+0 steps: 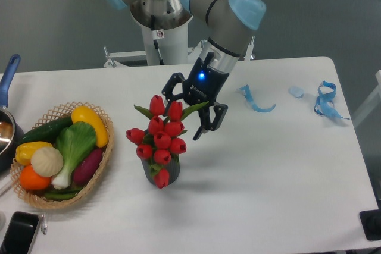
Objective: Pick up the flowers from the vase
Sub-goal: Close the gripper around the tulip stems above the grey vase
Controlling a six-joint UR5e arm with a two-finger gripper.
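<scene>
Just below-left of the pincer (187, 108), jaws wide and empty at the top blooms, the flowers (161, 138) stand in the vase (169, 172) on the counter (268, 176); closing on buds, not stems, risks slipping or tipping the vase.

The flowers (162, 137) cover most of the vase (171, 172); only its lower wall shows, and its mouth is hidden behind the buds. The bound stems cannot be seen at all. One finger of the claw (186, 111) sits behind the top buds, so its tip is partly masked. At the left edge a pan (7, 124) is cut off (handle and a sliver of rim remain). A dark phone (19, 233) runs off the bottom edge. A black object (372, 224) is clipped at the bench's far right corner.
</scene>
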